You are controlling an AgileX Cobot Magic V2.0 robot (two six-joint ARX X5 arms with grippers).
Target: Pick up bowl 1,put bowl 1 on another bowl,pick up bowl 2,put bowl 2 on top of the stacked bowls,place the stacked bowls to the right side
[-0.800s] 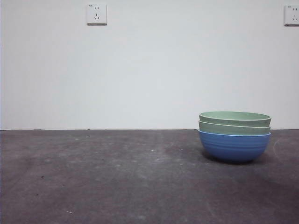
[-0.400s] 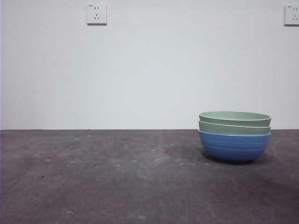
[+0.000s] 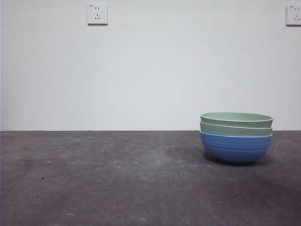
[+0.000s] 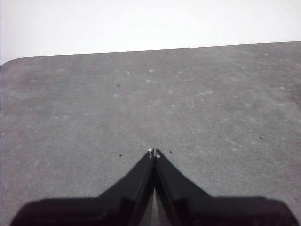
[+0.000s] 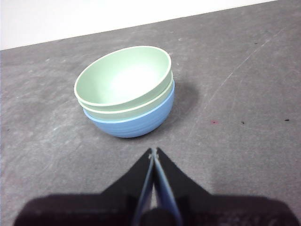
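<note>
Three nested bowls, the stacked bowls (image 3: 236, 136), stand upright on the right side of a dark grey counter (image 3: 117, 179) before a plain white wall (image 3: 150, 70). The blue ribbed bowl (image 3: 236, 148) sits at the bottom, resting directly on the counter, with two sage-green bowls inside it: the lower green bowl (image 3: 235, 129) shows only its upper band, and the upper green bowl (image 3: 236, 118) crowns the pile with its pale rim. Two wall sockets, one socket (image 3: 97, 14) at the upper left and another socket (image 3: 293, 15) at the far right edge, are the only marks on the wall. Neither arm appears in the front view. The right claw (image 5: 154, 151), jaws closed and empty, hangs just short of the stack, not touching it. The left claw (image 4: 154, 152), also closed on nothing, faces bare counter well apart from the bowls.
</note>
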